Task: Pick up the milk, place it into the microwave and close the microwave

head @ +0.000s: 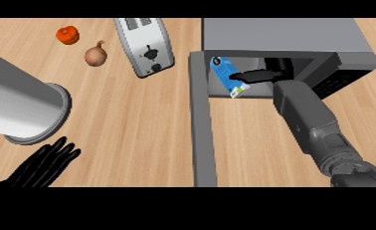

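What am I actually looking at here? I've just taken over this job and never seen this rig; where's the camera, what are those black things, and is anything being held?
The single picture looks steeply down from the robot's head at a wooden counter. The black shapes are its hands on grey forearms. The right hand reaches into the open microwave, right against the blue milk carton; whether it grips the carton cannot be told. The microwave door stands open toward you. The left hand rests open at the lower left, holding nothing. Also on the counter: a toaster, an onion, a red pepper and a grey cylinder.
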Available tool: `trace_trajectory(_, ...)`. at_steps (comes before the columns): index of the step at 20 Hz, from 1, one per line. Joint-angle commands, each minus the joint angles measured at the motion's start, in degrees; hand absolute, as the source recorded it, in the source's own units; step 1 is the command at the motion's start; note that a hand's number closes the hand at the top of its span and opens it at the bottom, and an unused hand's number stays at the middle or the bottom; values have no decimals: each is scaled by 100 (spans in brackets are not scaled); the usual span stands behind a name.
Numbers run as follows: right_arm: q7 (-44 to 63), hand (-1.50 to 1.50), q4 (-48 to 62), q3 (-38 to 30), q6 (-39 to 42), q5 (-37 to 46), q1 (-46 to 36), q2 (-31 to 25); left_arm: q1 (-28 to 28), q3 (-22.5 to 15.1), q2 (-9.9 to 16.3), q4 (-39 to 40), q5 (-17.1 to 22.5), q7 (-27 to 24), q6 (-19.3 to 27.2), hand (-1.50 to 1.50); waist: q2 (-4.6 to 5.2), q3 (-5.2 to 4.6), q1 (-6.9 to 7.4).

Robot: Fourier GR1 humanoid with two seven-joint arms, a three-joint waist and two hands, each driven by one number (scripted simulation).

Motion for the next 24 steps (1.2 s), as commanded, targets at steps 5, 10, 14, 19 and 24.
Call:
trace_trajectory(5,-478,-150,-449,192,669,-87,1089,618,-225,-181,-152,678,-1371,-909,-409,-150,-114,-21,-213)
trace_trajectory(10,-555,-150,-857,495,317,79,1924,826,-618,-919,-154,732,-1964,-985,375,150,-169,-28,-394)
trace_trajectory(14,-637,-150,-1202,743,365,242,2698,658,-868,-1284,-155,956,-2263,-1107,748,150,-192,-35,-517)
trace_trajectory(19,-828,-150,-1965,759,757,97,3702,244,-1163,-1523,-155,1281,-3017,-1282,1097,150,-182,-40,-574)
trace_trajectory(24,-869,-150,-2940,743,1177,-167,4721,23,-1630,-1684,-155,1929,-3635,-1663,913,150,-154,-47,-576)
